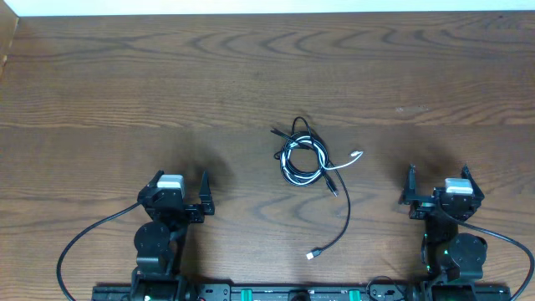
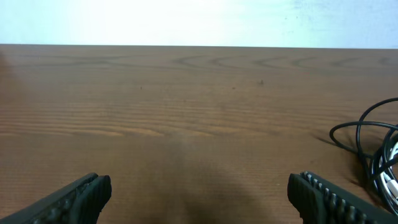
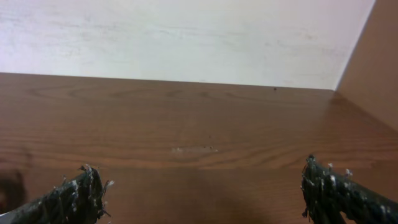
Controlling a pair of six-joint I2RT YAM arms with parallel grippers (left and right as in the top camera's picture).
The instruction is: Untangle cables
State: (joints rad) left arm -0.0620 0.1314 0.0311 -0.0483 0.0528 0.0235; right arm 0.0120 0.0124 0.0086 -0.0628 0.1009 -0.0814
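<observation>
A tangle of thin cables (image 1: 303,159) lies at the middle of the wooden table (image 1: 251,75): black and white loops coiled together. A white plug end (image 1: 357,155) sticks out to the right. One black cord trails toward the front and ends in a plug (image 1: 314,253). The black loops also show at the right edge of the left wrist view (image 2: 373,143). My left gripper (image 1: 180,194) is open and empty, front left of the tangle. My right gripper (image 1: 438,186) is open and empty, front right of it. The right wrist view shows no cable.
Thick black cords run from both grippers' wrists out to the sides. A pale wall borders the table's far side (image 3: 186,37), and a wooden side panel (image 3: 373,74) rises at the right.
</observation>
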